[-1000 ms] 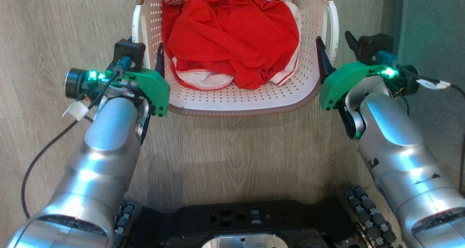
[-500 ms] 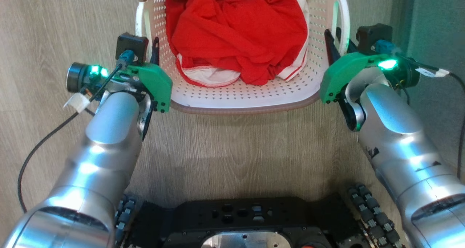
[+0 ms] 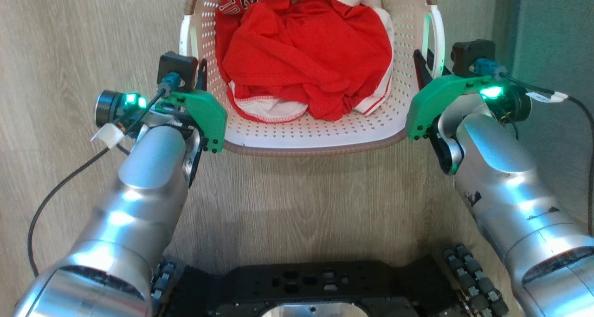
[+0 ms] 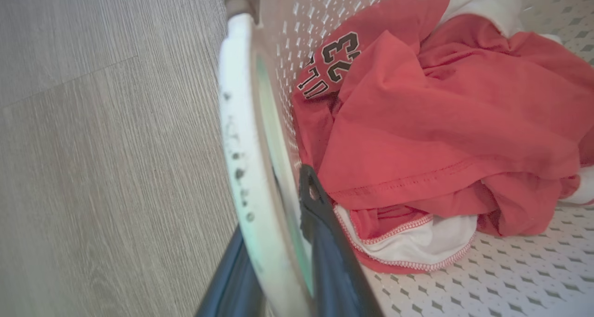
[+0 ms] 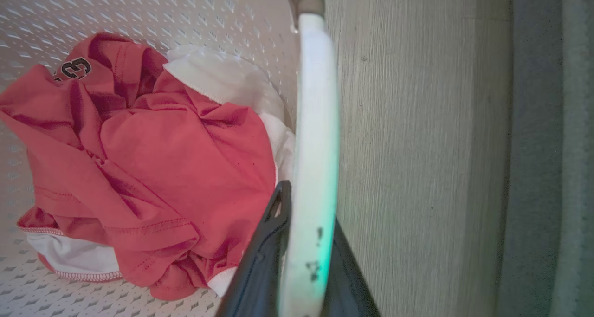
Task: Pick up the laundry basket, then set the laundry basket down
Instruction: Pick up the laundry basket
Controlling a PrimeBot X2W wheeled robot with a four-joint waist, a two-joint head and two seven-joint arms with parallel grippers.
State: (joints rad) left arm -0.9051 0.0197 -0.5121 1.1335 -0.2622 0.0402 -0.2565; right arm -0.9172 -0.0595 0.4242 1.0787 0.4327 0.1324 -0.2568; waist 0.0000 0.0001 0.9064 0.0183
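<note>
Laundry basket [image 3: 315, 147] straight ahead between both arms, above the wood-grain floor [image 3: 301, 191]; cannot tell whether resting or lifted. Inside, heaped: a red jersey [image 3: 306, 57] numbered 23 over white red-trimmed cloth [image 3: 269, 110]. Left hand [image 3: 197, 73] pinching the left white handle [image 3: 185, 31], right hand [image 3: 427, 61] pinching the right handle [image 3: 438, 34], one finger inside the wall, one outside.

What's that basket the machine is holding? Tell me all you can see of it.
The laundry basket is cream-white plastic, rounded, its walls and bottom dotted with small holes, with a brown woven-look rim and a white handle on each side. Red and white clothes are heaped inside, one showing 23. It is upright above the wood-look floor. The left gripper and right gripper each clamp a handle.
</note>
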